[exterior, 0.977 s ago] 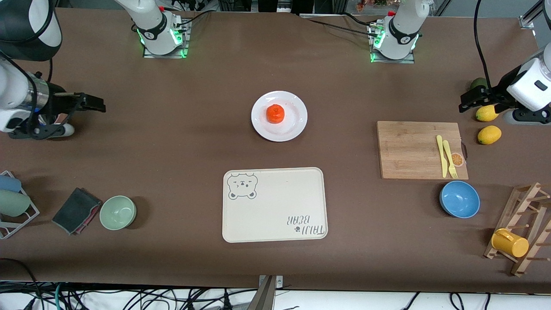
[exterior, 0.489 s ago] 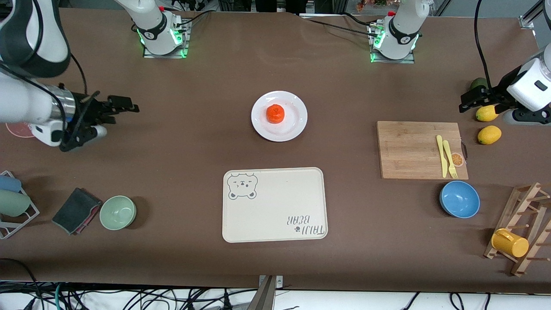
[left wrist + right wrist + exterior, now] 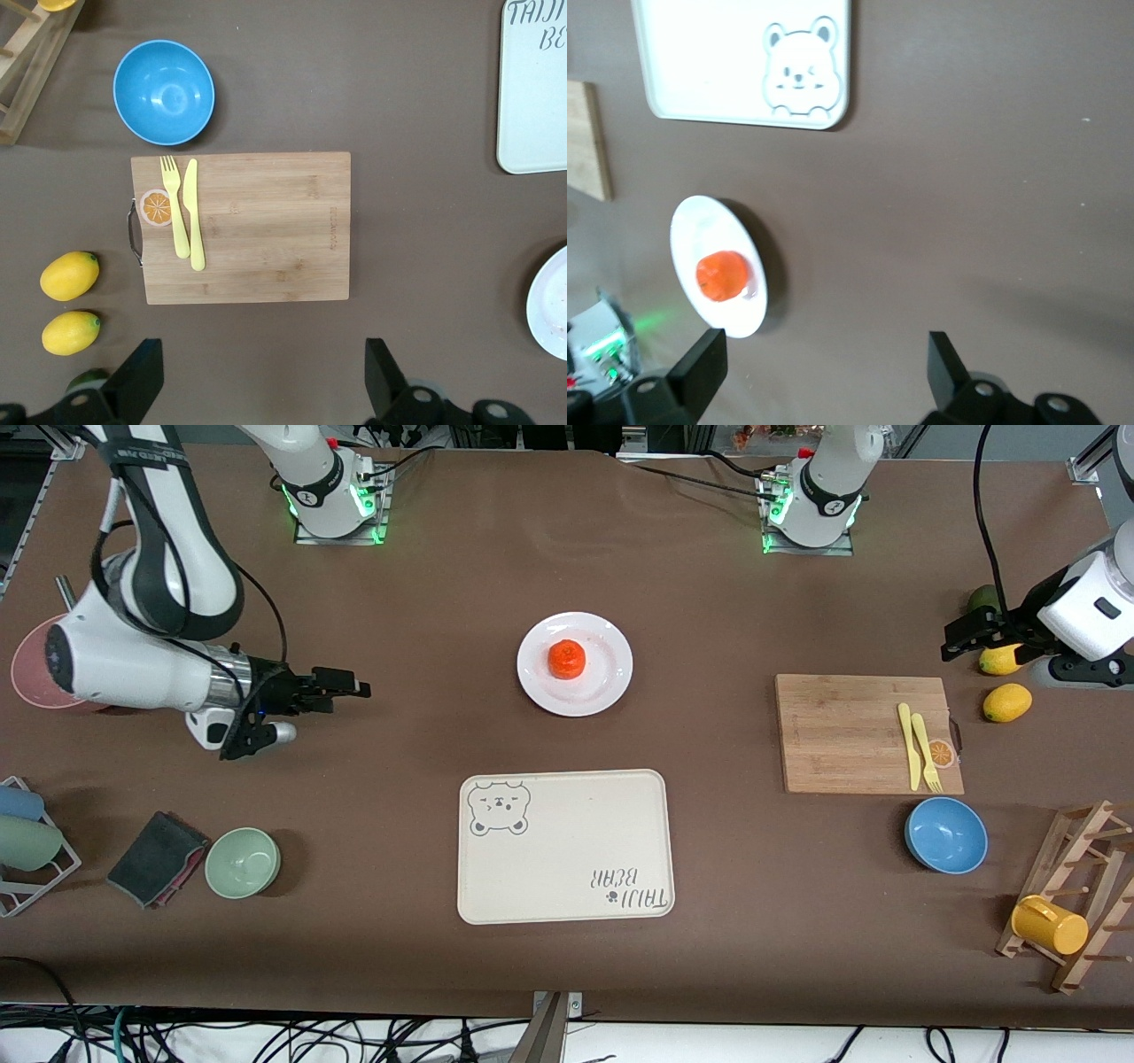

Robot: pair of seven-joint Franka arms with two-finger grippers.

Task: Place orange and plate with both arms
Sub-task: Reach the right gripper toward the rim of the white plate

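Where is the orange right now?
The orange sits on the white plate mid-table in the front view, farther from the camera than the bear tray.

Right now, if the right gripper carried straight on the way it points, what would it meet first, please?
It might be the bare brown table or the round white glossy plate holding the small red-orange orange; I can't say which. How steeply the open right gripper points is unclear.
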